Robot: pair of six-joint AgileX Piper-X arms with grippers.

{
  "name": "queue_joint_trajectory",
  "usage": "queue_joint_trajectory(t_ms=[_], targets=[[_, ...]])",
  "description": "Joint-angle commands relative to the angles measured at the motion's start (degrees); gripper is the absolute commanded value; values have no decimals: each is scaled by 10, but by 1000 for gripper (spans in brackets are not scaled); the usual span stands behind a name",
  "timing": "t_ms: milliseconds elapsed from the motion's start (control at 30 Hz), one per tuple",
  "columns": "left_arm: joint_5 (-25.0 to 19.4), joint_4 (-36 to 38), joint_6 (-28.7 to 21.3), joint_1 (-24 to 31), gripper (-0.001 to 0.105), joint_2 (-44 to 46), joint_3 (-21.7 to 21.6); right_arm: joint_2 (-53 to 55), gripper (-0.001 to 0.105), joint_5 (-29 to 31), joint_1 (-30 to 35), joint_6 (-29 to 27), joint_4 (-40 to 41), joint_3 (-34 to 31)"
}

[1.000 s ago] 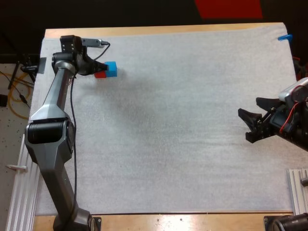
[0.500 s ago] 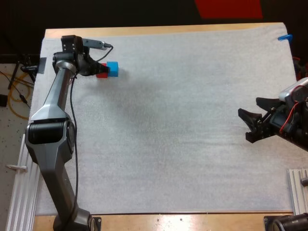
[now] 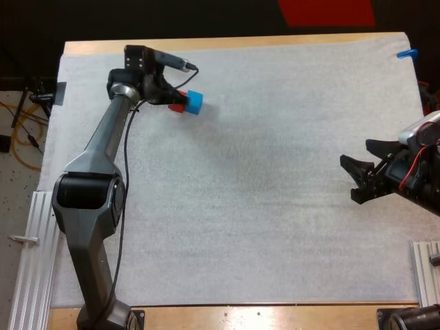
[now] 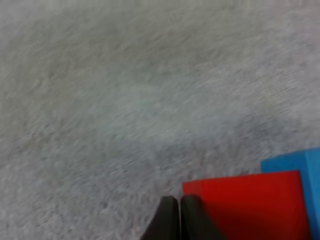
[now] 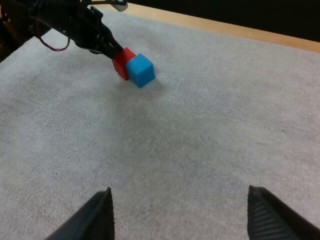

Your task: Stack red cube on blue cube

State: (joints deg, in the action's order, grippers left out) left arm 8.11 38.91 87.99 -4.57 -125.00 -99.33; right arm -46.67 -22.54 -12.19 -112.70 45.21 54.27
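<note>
The red cube (image 3: 178, 106) sits on the mat (image 3: 275, 206) at the upper left of the frame, touching the blue cube (image 3: 195, 102) side by side and not yet stacked. My left gripper (image 3: 172, 102) is pressed together on nothing, its tips at the red cube. My right gripper (image 3: 356, 180) is spread apart at the right edge.

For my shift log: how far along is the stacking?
Nothing done yet: the red cube sits on the mat, touching the blue cube at its side, not on it. In hand: the left end effector is at the red cube, shut on nothing. Left: grasp, lift, stack. The right end effector is open, far off.
</note>
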Motion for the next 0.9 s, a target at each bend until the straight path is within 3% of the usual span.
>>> queue_joint_trajectory(t_ms=[0,333,500,667,867], targets=[[-7,2,-1,-6,0,15,-3,1,56,0,-2,0,1,2],[13,18,-1,-37,0,19,2,1,56,0,-2,-2,1,2],[45,34,-1,-58,0,17,6,1,56,0,-2,-2,1,2],[44,14,-1,-106,0,17,30,1,56,0,-2,-2,1,2],[43,-1,14,-158,0,19,30,1,56,0,-2,-2,1,2]])
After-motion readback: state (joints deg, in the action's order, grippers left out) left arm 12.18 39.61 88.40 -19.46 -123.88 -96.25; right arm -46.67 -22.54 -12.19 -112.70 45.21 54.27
